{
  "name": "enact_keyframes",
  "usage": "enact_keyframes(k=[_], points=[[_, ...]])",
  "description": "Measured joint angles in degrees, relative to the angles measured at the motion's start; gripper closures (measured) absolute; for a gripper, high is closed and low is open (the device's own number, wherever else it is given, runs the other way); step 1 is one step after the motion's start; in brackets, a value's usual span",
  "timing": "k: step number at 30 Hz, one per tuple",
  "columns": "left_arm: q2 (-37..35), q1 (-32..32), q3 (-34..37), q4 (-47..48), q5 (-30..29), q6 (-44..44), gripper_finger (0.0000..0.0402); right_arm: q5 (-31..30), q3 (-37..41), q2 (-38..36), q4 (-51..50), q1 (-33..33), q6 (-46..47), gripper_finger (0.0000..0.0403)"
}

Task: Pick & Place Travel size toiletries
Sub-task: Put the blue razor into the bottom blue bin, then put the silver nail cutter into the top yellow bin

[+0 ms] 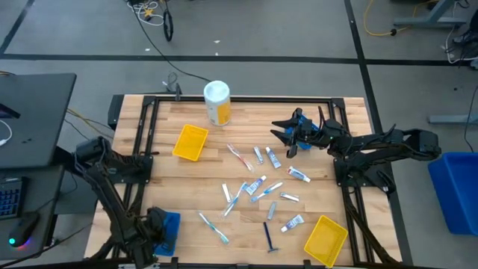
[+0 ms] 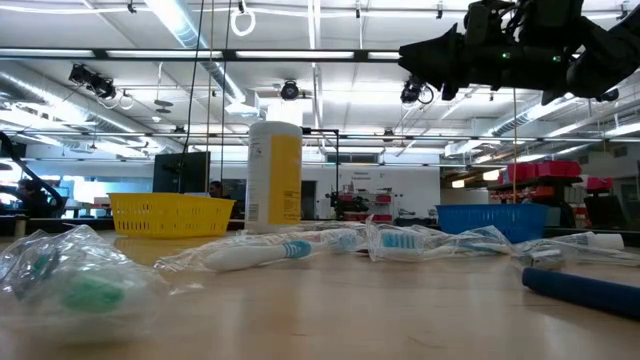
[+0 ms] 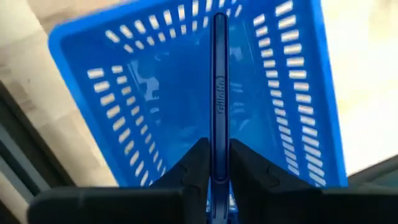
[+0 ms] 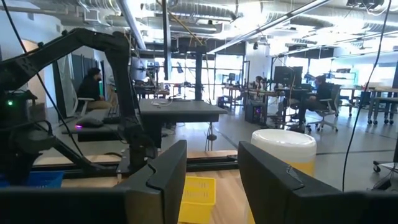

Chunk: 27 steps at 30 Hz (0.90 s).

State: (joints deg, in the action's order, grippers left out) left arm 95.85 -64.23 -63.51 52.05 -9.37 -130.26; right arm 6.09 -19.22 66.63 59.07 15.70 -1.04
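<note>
Left wrist view: "Gillette" on gripped razor (image 3: 219, 93).

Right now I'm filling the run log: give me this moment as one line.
left gripper: shut on blue razor, over blue tray | right gripper: open, raised above toiletries | most items still on table
</note>
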Motion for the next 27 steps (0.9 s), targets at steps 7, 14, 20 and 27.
enact_keyframes(k=[7, 14, 20, 27], points=[[-0.07, 0.4, -0.02, -2.17, 0.27, 3.36, 0.0323, 0.0, 0.0, 0.0, 0.0, 0.0, 0.04, 0.0259], [-0.08, 0.6, -0.02, -2.05, 0.36, 3.42, 0.031, 0.0, 0.0, 0.0, 0.03, 0.0, 0.11, 0.026], [-0.24, 2.36, -0.44, -1.52, 2.57, 5.33, 0.031, 0.0, 0.0, 0.0, 0.34, 0.0, 0.11, 0.0252], [-0.28, 6.71, -7.49, 6.66, 2.51, 18.97, 0.0314, 0.01, 0.0, 0.0, 0.39, 0.0, 0.11, 0.0253]])
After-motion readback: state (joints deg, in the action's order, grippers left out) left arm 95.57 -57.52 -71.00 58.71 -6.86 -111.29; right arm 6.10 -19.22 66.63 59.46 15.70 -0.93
